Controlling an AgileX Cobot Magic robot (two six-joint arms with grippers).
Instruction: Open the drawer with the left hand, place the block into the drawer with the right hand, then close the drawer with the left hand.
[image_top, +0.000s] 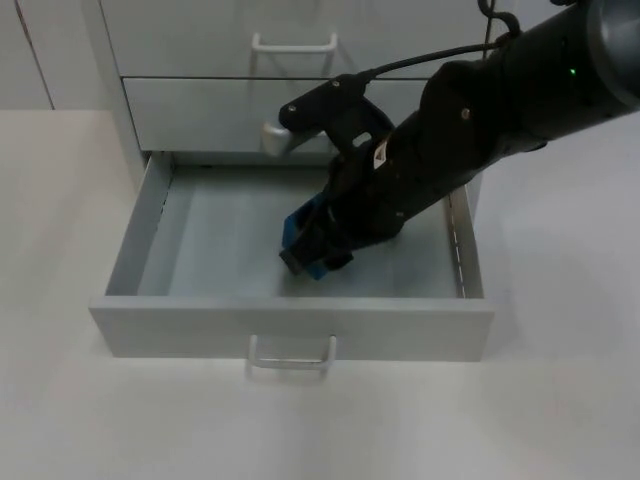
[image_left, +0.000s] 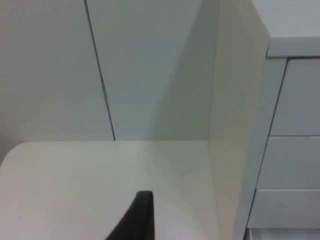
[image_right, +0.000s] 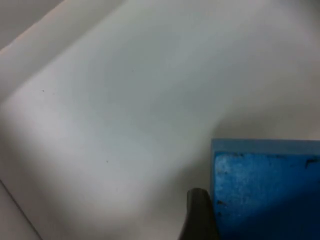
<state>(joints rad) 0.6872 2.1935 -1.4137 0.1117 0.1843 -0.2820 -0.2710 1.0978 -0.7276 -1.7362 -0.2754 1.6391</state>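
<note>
The drawer (image_top: 160, 235) of the grey cabinet (image_top: 200, 100) stands pulled fully out over the desk (image_top: 560, 400), its handle (image_top: 291, 357) at the front edge. The right gripper (image_top: 315, 250) reaches down into it, toward the middle and a little nearer the front wall, fingers clamped on the blue block (image_top: 305, 232). In the right wrist view the block (image_right: 265, 187) sits tight against a black fingertip (image_right: 200, 215), low over the pale drawer floor (image_right: 125, 100); whether it already touches the floor I cannot tell.

The block looks like foam or light plastic: rigid enough to keep its square edges, with a slightly pitted face that should grip well and not slip. It seems light and not fragile, so a short drop would do no harm. Its flat opposite faces are the natural hold.

The left arm waits beside the cabinet's left side panel (image_left: 235, 125), above the desk's back edge; its gripper is open. For closing, the front handle is the place to push.
</note>
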